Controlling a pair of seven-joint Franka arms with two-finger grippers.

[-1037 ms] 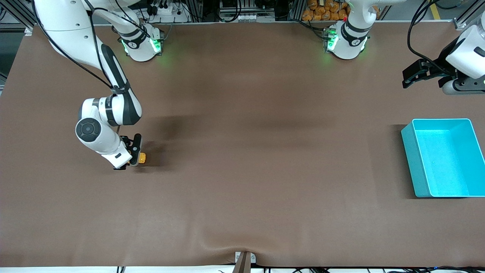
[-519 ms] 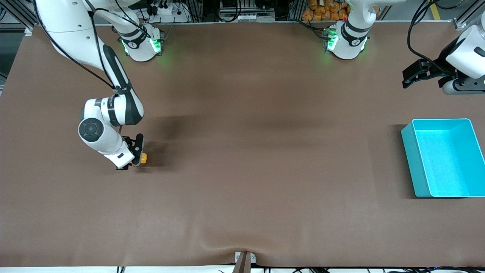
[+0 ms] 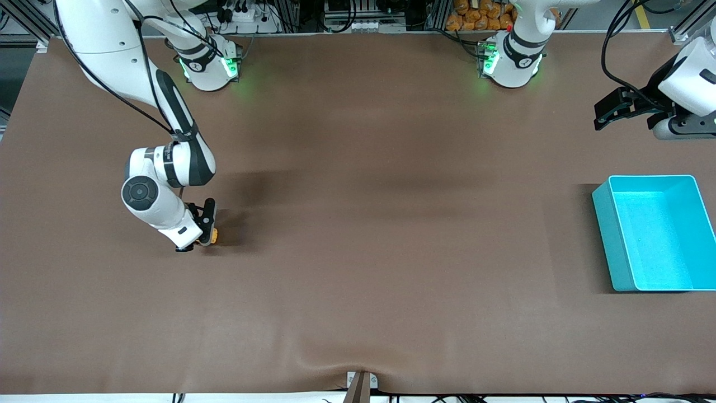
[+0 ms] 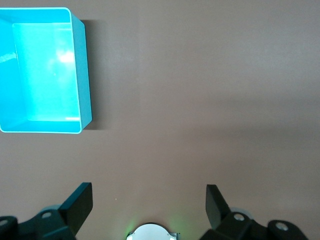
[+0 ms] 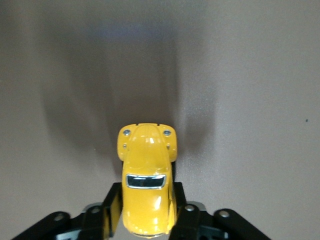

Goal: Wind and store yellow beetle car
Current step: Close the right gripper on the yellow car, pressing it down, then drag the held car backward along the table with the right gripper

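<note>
My right gripper is down at the brown table, toward the right arm's end of it, and its fingers are pinched on the flanks of the yellow beetle car. The car's rounded nose sticks out past my fingertips, its wheels low over the mat. My left gripper waits, raised above the table near the left arm's end, its jaws spread wide with nothing between them. The turquoise bin sits on the table at that end, well apart from the car
</note>
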